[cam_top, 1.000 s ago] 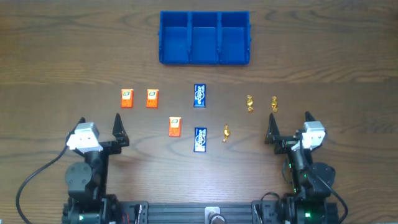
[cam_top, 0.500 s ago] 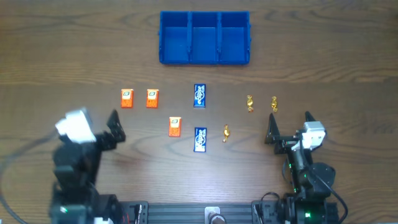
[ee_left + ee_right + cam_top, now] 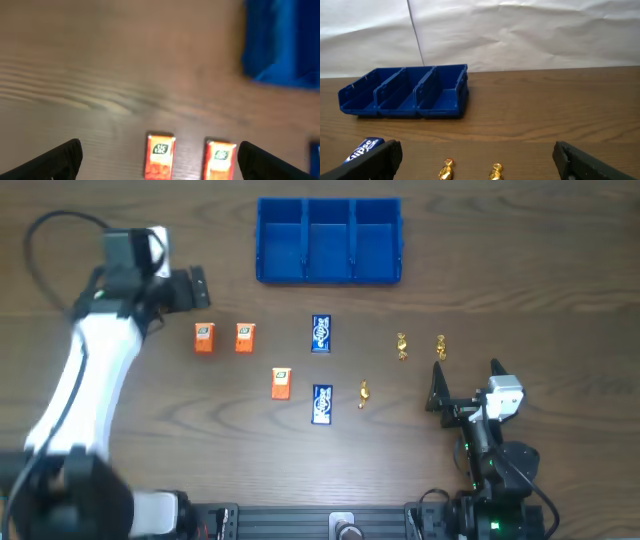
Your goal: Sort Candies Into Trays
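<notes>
Toward the left edge of the table (image 3: 530,260), the left claw (image 3: 199,288), spread wide, hangs near the leftmost orange candy (image 3: 204,338), whose twin (image 3: 245,338) lies just beside it short of the far-edge blue tray (image 3: 330,276), so a skewed descent could catch both.

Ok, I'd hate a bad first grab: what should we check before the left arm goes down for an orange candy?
1. Left fingers open: ok, wide apart.
2. One candy alone between them: not ok, two orange boxes show between them in the left wrist view.
3. Those boxes apart from each other: ok.
4. Blue tray empty: ok, all three compartments bare.
5. Right fingers out of the way: ok, open near their own base.
6. Height above the boxes: ok, well clear of them.
</notes>
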`<action>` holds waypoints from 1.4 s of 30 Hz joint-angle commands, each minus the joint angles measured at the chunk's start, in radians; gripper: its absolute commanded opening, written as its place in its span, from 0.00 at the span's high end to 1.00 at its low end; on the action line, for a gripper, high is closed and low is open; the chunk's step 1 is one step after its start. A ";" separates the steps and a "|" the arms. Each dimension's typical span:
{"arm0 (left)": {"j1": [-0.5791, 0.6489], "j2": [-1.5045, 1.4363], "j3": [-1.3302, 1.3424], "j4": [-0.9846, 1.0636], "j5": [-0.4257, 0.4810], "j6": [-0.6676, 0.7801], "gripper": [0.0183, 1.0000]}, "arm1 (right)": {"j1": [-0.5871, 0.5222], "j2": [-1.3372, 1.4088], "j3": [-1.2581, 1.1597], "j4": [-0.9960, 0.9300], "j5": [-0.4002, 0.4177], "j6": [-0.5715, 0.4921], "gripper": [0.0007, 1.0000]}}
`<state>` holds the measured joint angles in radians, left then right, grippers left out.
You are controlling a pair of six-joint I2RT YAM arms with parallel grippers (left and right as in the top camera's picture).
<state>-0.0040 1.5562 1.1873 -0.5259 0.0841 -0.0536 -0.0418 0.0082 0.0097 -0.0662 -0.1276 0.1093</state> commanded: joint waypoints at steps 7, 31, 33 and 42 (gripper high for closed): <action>-0.019 0.284 0.019 -0.064 0.041 0.085 0.00 | -0.005 -0.005 -0.002 -0.003 -0.005 -0.006 0.00; -0.025 0.396 0.019 -0.103 0.020 0.117 0.56 | -0.005 -0.005 -0.002 -0.003 -0.005 -0.006 0.00; -0.025 0.396 0.019 -0.103 0.018 0.110 0.59 | -0.005 -0.005 -0.002 -0.003 -0.005 -0.006 0.00; -0.058 0.381 0.084 -0.127 -0.016 0.039 0.68 | -0.005 -0.005 -0.002 -0.003 -0.005 -0.006 0.00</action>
<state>-0.0486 1.9236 1.1950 -0.6270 0.0792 0.0349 -0.0418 0.0082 0.0097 -0.0662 -0.1276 0.1093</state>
